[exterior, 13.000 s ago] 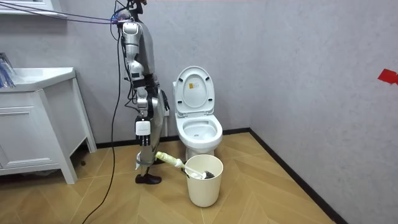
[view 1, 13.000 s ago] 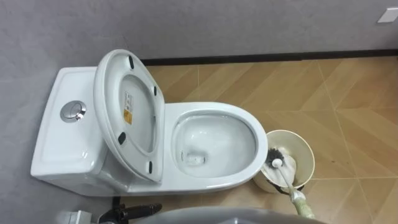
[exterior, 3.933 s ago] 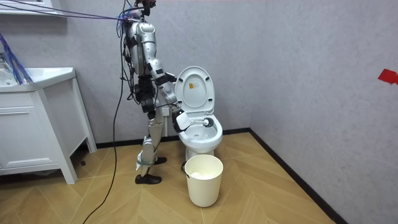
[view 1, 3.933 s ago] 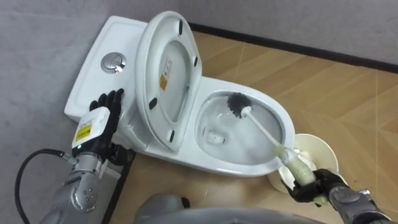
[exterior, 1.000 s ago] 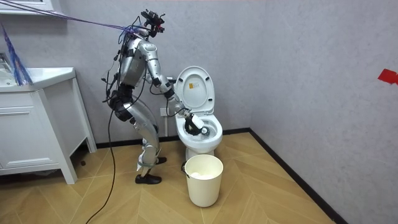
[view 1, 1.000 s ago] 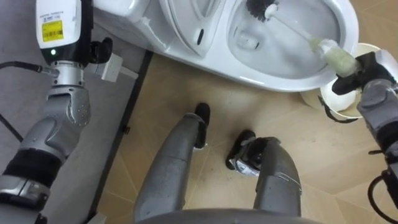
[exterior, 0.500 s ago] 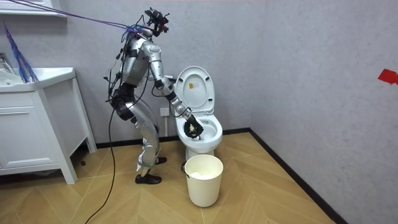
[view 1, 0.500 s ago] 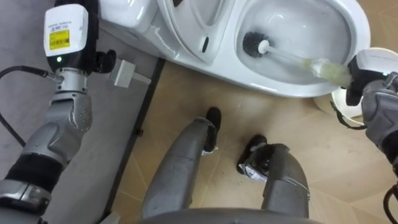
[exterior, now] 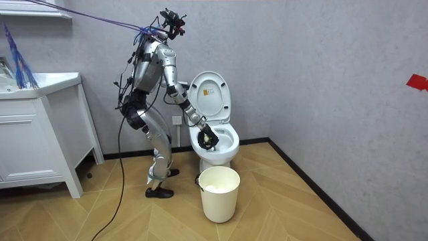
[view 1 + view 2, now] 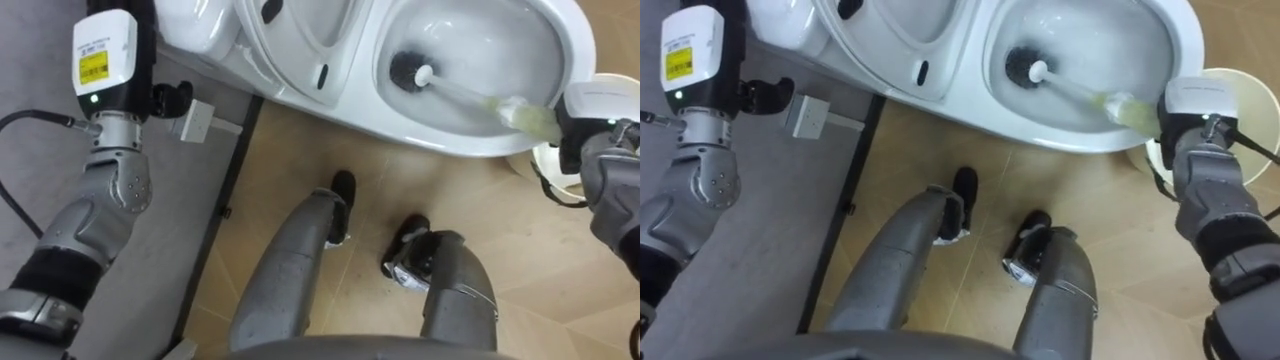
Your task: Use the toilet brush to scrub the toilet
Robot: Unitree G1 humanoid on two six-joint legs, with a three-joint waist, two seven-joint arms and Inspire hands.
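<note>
one brush (image 10: pixel 460 92) in play, and its dark bristle head is down inside the bowl (image 10: pixel 470 143), looking to rest on the white porcelain on the side nearer the raised seat (image 10: pixel 300 45), pale shaft slanting up over the front rim. the right hand (image 10: pixel 585 125) has it, fingers curled round the yellow-green grip just outside the rim, back of the hand turned up to the camera. right under that wrist sits the cream bin (image 10: pixel 552 165), close against the bowl's front. over on the other side, the left hand (image 10: pixel 105 55) is up beside the cistern, by the grey wall (image 10: pixel 190 230), its fingers running off the top edge, so can't tell if they're spread or curled. both feet are planted on the wood floor (image 10: pixel 290 150), just short of the toilet (image 9: pixel 215 137). in the room view the robot is bent well forward, knees flexed, standing at the room view's left of the toilet, right arm reaching down into the bowl, bin on the floor just in front, and a white cabinet (image 9: pixel 40 144) well apart at the room view's left.
</note>
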